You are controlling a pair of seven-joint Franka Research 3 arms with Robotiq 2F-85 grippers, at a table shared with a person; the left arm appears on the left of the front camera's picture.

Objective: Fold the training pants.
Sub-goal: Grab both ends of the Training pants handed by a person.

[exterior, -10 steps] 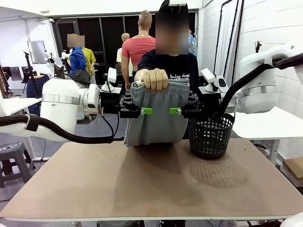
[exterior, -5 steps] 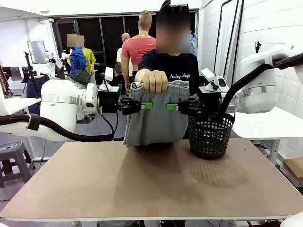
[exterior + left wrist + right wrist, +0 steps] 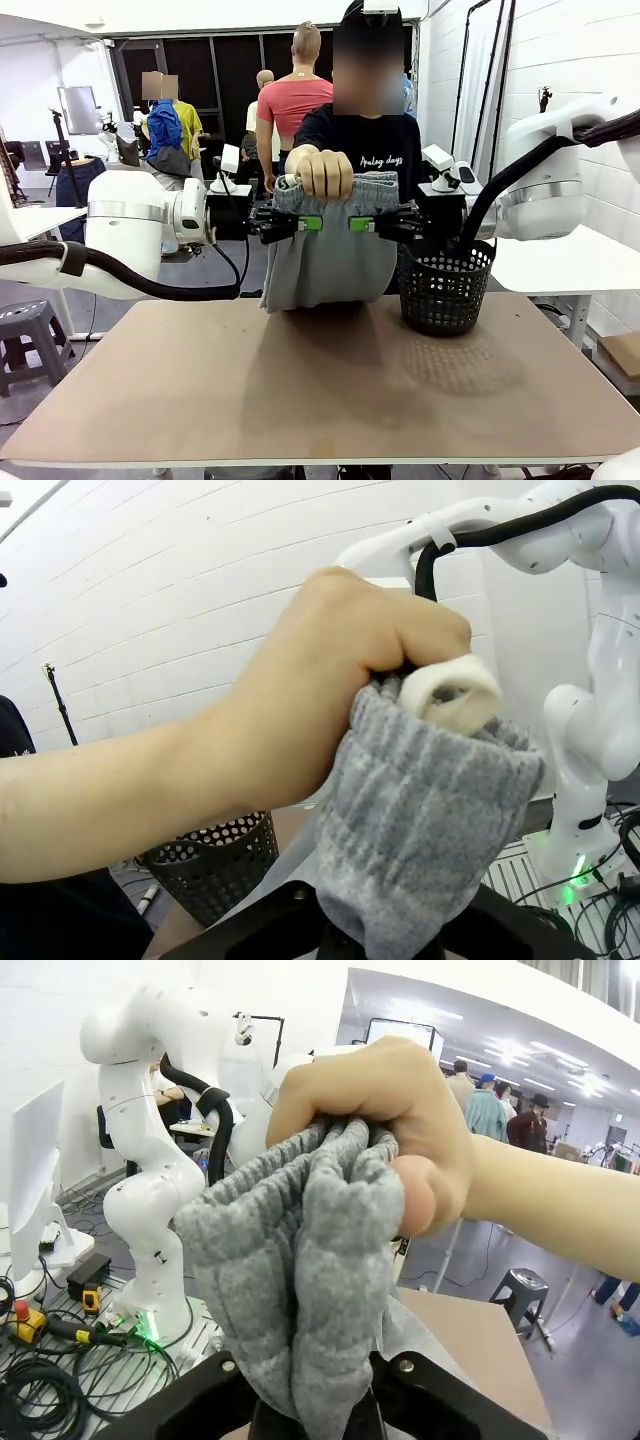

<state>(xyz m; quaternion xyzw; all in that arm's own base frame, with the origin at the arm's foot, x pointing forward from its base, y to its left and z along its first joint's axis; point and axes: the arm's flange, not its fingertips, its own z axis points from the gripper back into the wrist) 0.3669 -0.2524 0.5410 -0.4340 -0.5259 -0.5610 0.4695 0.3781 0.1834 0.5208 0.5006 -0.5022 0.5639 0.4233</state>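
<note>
A person's hand holds the light grey training pants up by the bunched waistband at the far side of the table, with the legs hanging down to the table's far edge. My left gripper is shut on the fabric just under the waistband from the left. From the right, my right gripper is shut on it at the same height. In the left wrist view the ribbed waistband rises from between my left gripper's fingers into the fist. The right wrist view has the pants pinched in my right gripper below the hand.
A black mesh basket stands on the brown table at the far right, close to my right gripper, and shows too in the left wrist view. The person stands right behind the pants. Other people are farther back.
Both grippers have closed from wide open onto the pants just below the waistband, their green pads coming inward. The person's hand has held still.
</note>
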